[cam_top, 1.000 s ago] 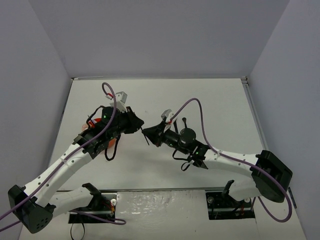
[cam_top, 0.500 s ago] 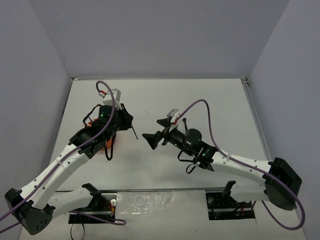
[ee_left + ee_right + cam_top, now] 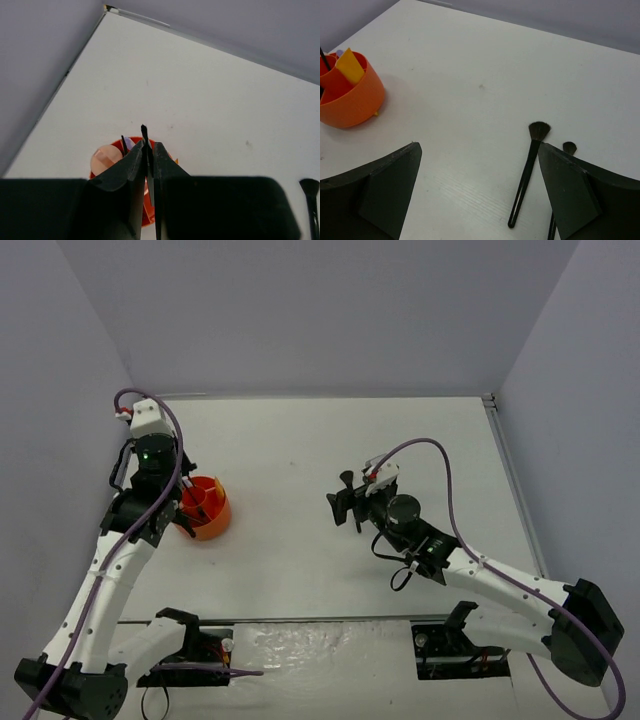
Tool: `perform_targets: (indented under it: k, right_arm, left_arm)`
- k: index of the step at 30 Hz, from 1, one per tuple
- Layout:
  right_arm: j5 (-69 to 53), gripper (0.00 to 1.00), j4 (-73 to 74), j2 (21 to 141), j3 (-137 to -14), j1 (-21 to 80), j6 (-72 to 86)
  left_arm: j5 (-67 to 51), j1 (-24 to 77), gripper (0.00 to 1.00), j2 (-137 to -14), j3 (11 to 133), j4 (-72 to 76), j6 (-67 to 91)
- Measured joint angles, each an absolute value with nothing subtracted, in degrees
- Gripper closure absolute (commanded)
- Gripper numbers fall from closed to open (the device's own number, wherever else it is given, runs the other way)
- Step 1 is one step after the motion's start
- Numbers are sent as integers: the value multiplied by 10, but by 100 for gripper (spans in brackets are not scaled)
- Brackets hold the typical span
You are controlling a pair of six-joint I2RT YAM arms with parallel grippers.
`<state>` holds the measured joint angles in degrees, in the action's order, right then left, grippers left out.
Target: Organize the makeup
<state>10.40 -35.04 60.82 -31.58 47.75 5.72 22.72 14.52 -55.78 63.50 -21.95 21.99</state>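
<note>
My left gripper (image 3: pixel 148 144) is shut on a thin black pencil (image 3: pixel 144 134) whose tip sticks out past the fingertips. It hangs right over the round orange tub (image 3: pixel 165 156). The tub holds a pale pink puff (image 3: pixel 103 157) and another black stick (image 3: pixel 123 144). In the top view the left gripper (image 3: pixel 183 512) is at the tub's (image 3: pixel 218 518) left rim. My right gripper (image 3: pixel 479 146) stands wide open and empty above the table, mid-right (image 3: pixel 340 498). Two black brushes lie below it, a larger one (image 3: pixel 529 167) and a smaller one (image 3: pixel 568 148). An orange-yellow tube (image 3: pixel 351 65) stands in the tub (image 3: pixel 355 102).
White walls close in the table at the back and on both sides. The right gripper partly covers the brushes in the top view. One brush head (image 3: pixel 310 186) shows at the right edge of the left wrist view.
Both grippers met at the pencil in the middle. The right gripper opened and drew back to the right. The left arm swung left with the pencil to above the tub.
</note>
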Motion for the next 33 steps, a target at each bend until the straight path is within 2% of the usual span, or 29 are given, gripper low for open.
perform_targets:
  k: [8, 13, 15, 20, 27, 30, 33]
  right_arm:
    - [103, 0, -338, 592, -298, 453, 58]
    - [104, 0, -334, 587, -291, 445, 59]
    - [105, 0, -332, 587, -290, 442, 59]
    - [112, 0, -328, 588, -290, 438, 62]
    - [146, 0, -292, 593, -292, 429, 81]
    - [160, 0, -267, 598, -295, 421, 95]
    - [173, 0, -231, 609, -308, 407, 115]
  left_arm:
    - [178, 49, 100, -612, 578, -137, 212]
    - [156, 40, 100, -645, 544, -102, 216]
    - [148, 40, 97, -652, 537, -95, 217]
    - [145, 39, 67, -659, 535, -87, 220]
    - [150, 37, 45, -659, 536, -94, 228]
    - [151, 37, 21, -656, 536, -110, 230]
    - [151, 37, 5, -642, 544, -136, 230]
